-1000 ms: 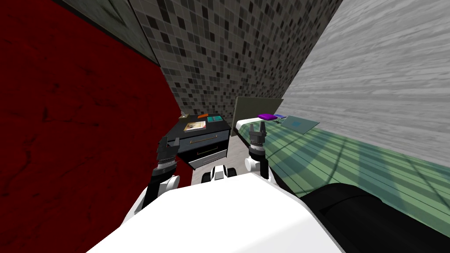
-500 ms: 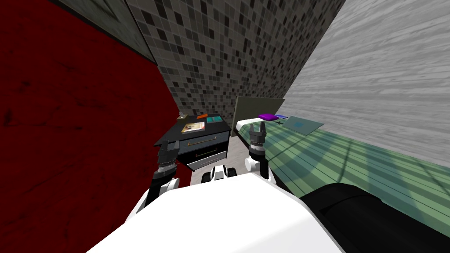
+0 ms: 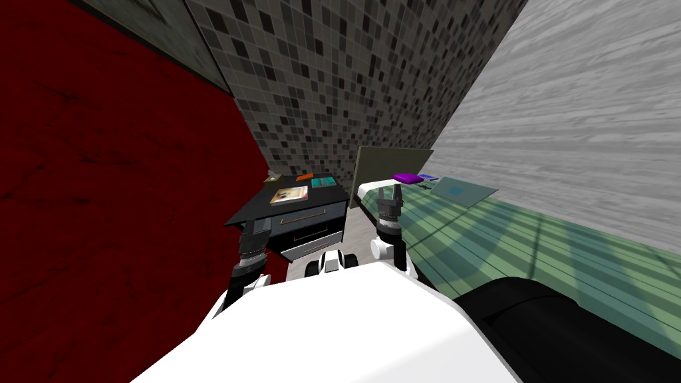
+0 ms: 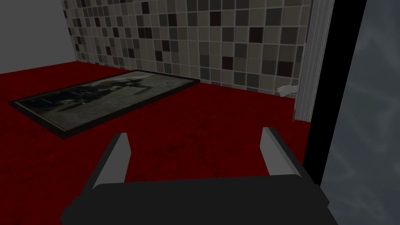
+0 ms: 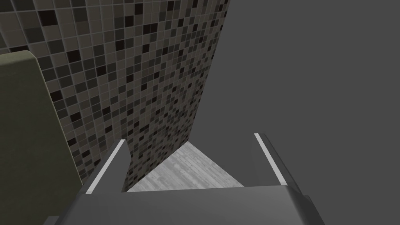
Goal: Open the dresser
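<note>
"now, item one: the dresser. where does it stand?"

"dresser (image 3: 312, 223), dark, low, in the corner where the red wall (image 3: 100, 199) meets the tiled wall (image 3: 346, 80), just beside the bed (image 3: 532, 246). the top drawer has a thin brass handle (image 3: 302, 217); the lowest front is light grey. on top lie a pale book (image 3: 290, 195), an orange item (image 3: 304, 177) and a teal item (image 3: 324, 181)."

"item two: left gripper?"

"left gripper (image 3: 255, 226), at the dresser's front corner on the red-wall side; whether it touches, i cannot tell. released: in the left wrist view (image 4: 195, 152) its fingers (image 4: 117, 156) stand wide apart with nothing between them."

"item three: right gripper?"

"right gripper (image 3: 389, 194), raised by the near edge of the bed, in front of the olive headboard (image 3: 389, 166). also released, with the blades apart in its own view (image 5: 189, 164) and nothing held."

"and the bed?"

"green striped cover, with a purple pillow (image 3: 407, 177) at the head end."
</note>
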Robot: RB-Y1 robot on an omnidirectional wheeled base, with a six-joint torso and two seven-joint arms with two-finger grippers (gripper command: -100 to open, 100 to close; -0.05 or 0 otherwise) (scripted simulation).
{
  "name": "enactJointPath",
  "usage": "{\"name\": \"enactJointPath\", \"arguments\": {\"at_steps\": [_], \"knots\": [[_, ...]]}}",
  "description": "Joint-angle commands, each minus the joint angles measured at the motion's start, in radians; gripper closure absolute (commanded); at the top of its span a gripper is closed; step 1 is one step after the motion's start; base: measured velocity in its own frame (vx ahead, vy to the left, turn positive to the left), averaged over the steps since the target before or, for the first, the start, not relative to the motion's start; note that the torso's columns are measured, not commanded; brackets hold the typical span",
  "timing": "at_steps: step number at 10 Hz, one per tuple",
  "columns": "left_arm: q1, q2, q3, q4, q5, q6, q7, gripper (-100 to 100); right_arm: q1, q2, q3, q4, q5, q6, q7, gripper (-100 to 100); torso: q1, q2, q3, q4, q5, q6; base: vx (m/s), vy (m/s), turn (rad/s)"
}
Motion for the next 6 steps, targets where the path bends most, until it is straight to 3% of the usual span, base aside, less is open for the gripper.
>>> {"name": "enactJointPath", "arguments": {"at_steps": [1,6], "knots": [[-0.006,-0.004,-0.001,0.072,-0.007,-0.059,0.004,-100,0.0,0.0,0.0,0.0,0.0,0.0,0.0,0,-0.001,-0.001,-0.001,0.0,0.0,0.0,0.067,-0.031,0.008],[-0.013,-0.008,0.003,0.212,-0.016,-0.177,0.017,-100,0.0,0.0,0.0,0.0,0.0,0.0,0.0,0,-0.001,-0.002,-0.001,0.0,0.0,0.0,0.067,-0.035,0.015]]}}
